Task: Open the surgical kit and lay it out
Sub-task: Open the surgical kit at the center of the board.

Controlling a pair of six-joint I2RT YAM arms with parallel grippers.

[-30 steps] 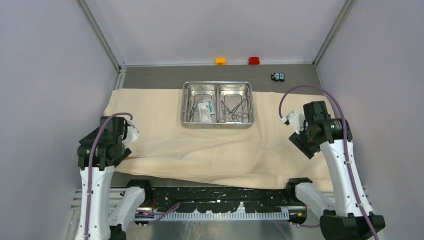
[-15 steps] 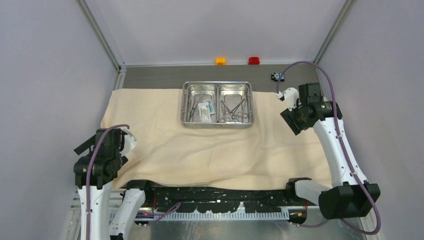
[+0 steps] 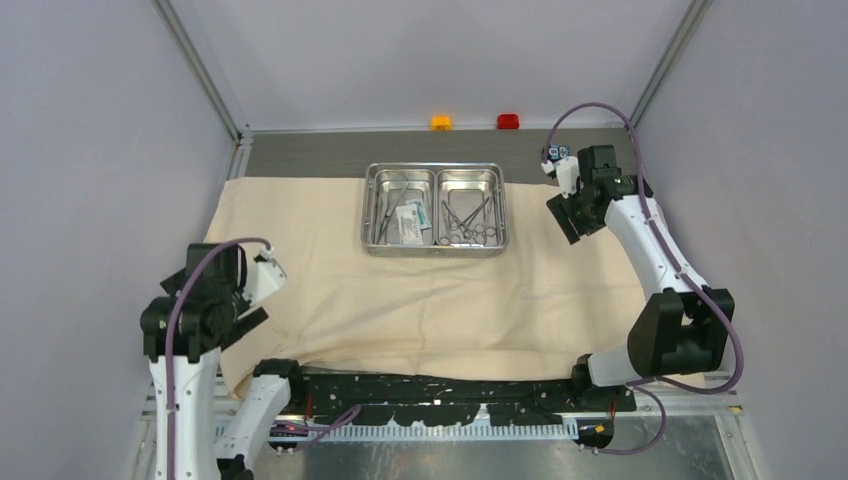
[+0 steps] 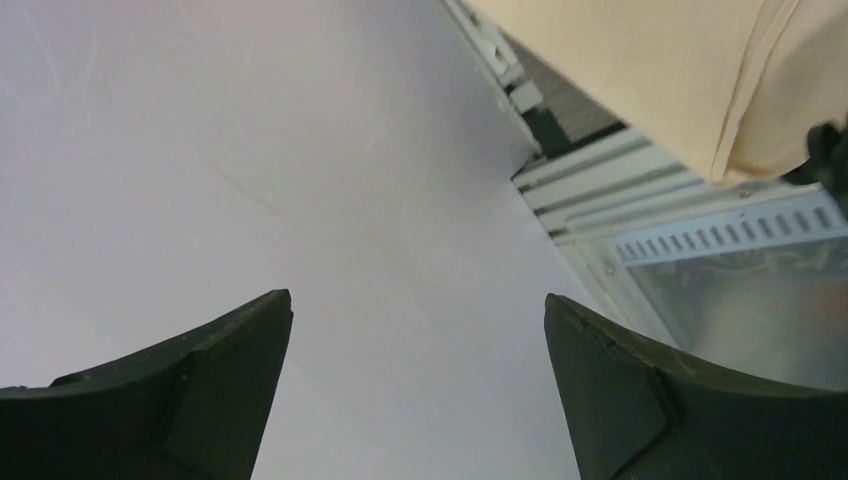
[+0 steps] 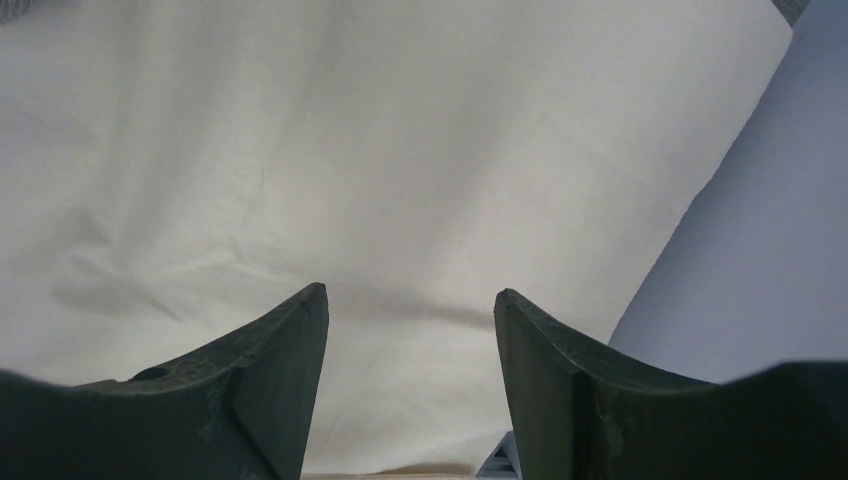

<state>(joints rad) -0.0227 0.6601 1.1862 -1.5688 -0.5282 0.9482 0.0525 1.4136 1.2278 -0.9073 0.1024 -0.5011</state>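
Top external view: both pincers hang spread and empty, the left gripper off the near-left corner of the beige cloth, the right gripper above its far-right part, beside the steel tray holding clamps and packets. Best next, I'd judge: lift instruments out singly without dragging the cloth.

My right arm is partly covering the black-and-blue gadget. Instruments in the tray are showing small but distinct. My base rail is leaving the near edge of the cloth in view.
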